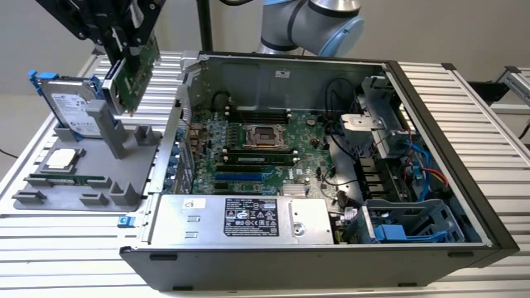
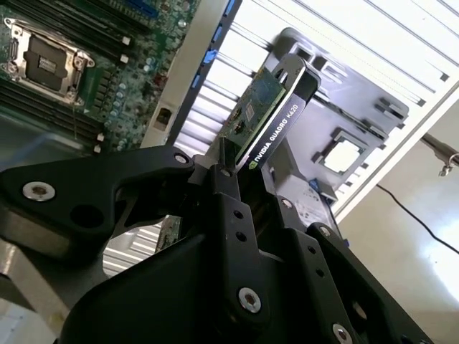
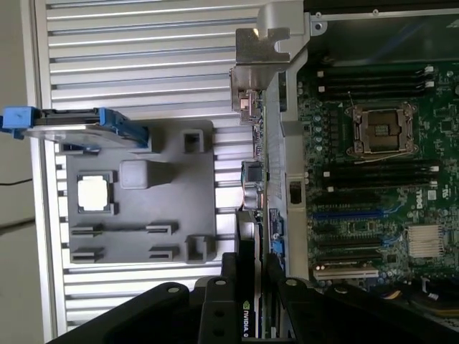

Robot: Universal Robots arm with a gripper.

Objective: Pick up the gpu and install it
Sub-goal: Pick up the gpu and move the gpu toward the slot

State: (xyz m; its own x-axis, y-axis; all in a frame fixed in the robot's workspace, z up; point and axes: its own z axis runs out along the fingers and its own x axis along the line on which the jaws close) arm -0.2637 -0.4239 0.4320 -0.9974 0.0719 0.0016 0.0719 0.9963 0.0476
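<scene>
Tool (image 2: 246, 169) clamped tight on the gpu (image 2: 276, 115), holding it in the air above the grey parts holder (image 1: 74, 194)

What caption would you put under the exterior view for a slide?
Gripper holds the gpu in the air above the grey tray, beside the open computer case.

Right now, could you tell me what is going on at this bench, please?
The robot arm's tool is shut on the gpu and holds it in the air, close to the grey parts holder and just outside the open computer case. The card is not yet on the motherboard. A hard drive with blue rails stands in the holder, and a processor chip lies flat on it.
</scene>
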